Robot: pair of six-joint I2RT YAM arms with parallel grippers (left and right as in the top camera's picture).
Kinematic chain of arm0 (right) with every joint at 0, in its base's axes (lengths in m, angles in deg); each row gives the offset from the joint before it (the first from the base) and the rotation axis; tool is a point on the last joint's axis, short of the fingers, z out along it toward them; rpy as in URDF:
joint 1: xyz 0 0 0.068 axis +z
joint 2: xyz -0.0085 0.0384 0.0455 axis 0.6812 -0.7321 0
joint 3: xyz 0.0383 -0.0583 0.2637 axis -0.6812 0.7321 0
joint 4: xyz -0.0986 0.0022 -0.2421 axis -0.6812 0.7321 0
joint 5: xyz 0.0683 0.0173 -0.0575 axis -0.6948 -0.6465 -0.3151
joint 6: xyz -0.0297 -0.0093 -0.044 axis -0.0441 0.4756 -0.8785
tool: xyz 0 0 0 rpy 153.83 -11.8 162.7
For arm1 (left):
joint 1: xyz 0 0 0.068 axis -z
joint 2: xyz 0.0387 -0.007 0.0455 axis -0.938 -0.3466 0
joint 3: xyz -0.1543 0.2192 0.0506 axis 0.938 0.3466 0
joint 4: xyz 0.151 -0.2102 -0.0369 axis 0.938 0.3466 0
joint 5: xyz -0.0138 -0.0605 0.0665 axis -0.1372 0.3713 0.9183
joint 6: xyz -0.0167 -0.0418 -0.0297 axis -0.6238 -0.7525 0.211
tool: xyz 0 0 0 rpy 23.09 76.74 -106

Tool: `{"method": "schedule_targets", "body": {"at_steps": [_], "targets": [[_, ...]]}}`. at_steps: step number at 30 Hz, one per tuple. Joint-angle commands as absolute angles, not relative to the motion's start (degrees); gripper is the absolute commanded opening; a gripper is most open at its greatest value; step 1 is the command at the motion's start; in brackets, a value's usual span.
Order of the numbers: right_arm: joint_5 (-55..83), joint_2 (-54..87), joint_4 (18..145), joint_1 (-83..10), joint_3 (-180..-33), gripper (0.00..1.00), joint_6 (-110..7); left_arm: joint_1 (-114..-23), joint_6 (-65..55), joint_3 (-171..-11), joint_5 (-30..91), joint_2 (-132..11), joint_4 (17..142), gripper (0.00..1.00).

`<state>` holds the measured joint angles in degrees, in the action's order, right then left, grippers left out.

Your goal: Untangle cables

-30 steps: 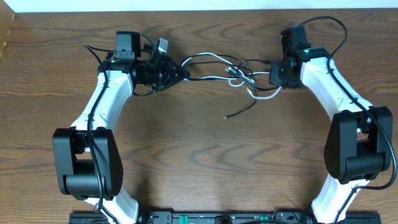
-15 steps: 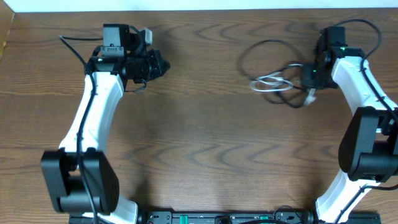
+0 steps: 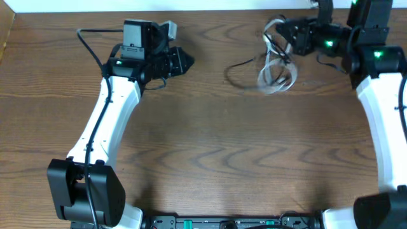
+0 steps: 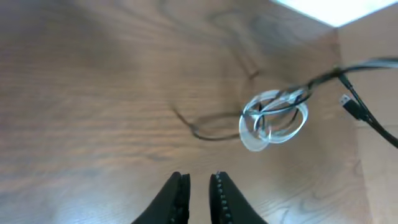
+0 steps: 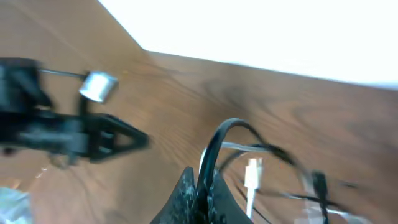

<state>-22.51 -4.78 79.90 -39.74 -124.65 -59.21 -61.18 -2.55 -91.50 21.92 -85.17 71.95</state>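
Note:
A tangle of a white cable (image 3: 277, 75) and a black cable (image 3: 243, 64) hangs from my right gripper (image 3: 287, 37) at the far right of the table, its lower loops by the wood. My right gripper (image 5: 204, 180) is shut on the black cable (image 5: 216, 144); a white plug (image 5: 250, 173) dangles beside it. My left gripper (image 3: 183, 62) points right, well left of the tangle. In the left wrist view its fingers (image 4: 199, 184) stand a narrow gap apart and hold nothing. The white coil (image 4: 273, 118) and a black loop (image 4: 210, 129) lie ahead of them.
A brown wooden table (image 3: 210, 146) carries everything. A pale wall edge (image 3: 191, 5) runs along the far side. A black lead with a plug (image 4: 349, 103) crosses the upper right of the left wrist view. The left arm shows in the right wrist view (image 5: 93, 138).
The left gripper let go of the cables, which had been stretched between both grippers. The right gripper carried the tangle right, then toward the far edge and lifted it. The left gripper rose slightly.

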Motion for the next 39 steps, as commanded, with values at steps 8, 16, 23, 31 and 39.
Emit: {"method": "schedule_targets", "body": {"at_steps": [8,16,23,31,39], "targets": [[-24.4,1.8,67.4,-33.5,-124.8,0.01,-39.9,-56.9,-10.6,-92.4,16.3,-85.2,61.6,0.79],[-28.1,3.3,65.2,-33.2,-124.8,0.01,-36.4,-52.7,-10.6,-92.4,16.4,-85.2,51.6,0.90],[-36.6,3.5,58.4,-34.4,-124.8,0.01,-30.8,-50.6,-8.0,-92.4,16.8,-86.4,49.0,0.90],[-43.1,3.6,49.5,-37.2,-124.8,0.01,-22.8,-46.5,-6.9,-92.4,16.8,-89.7,47.1,0.88],[-43.6,3.5,55.4,-41.6,-124.8,0.01,-29.0,-47.2,-4.6,-92.4,19.2,-91.3,46.5,0.08]]}}
